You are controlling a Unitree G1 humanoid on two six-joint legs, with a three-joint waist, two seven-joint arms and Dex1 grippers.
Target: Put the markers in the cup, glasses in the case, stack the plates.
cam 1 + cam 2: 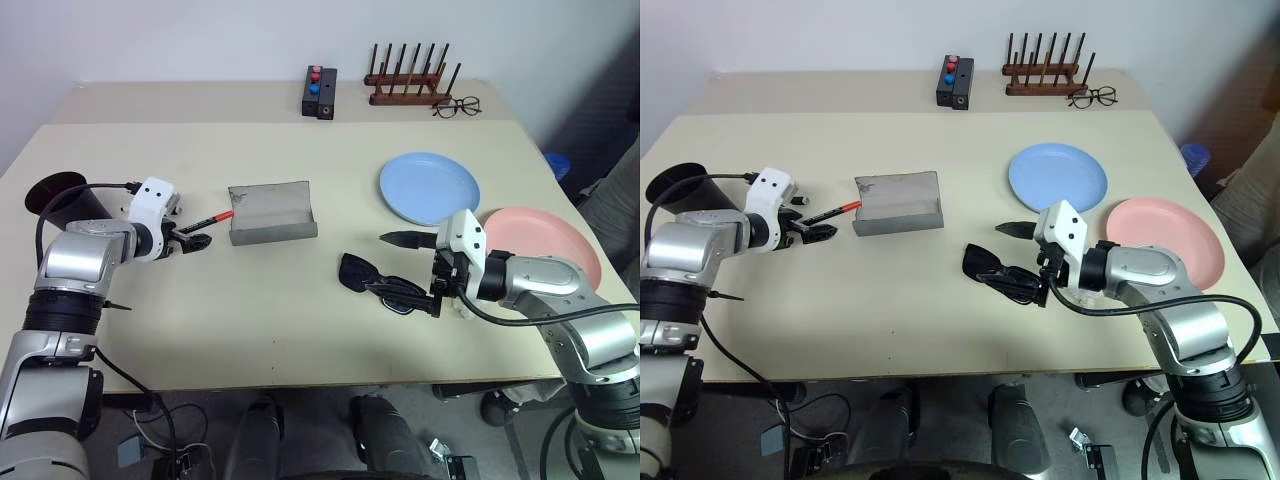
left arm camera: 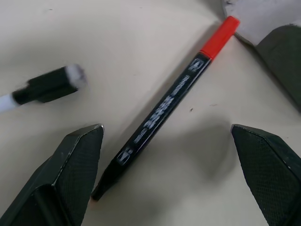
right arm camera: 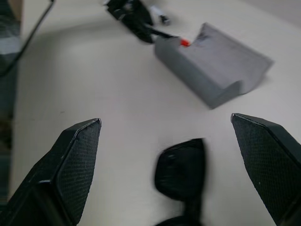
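Sunglasses nearest me lie on the table, right tool spread over them. Plates sit unstacked, case open and empty, cup empty. Left tool spread around the red-capped marker. Nothing's done yet.

case centre | cup far left | plates right | glasses front of case
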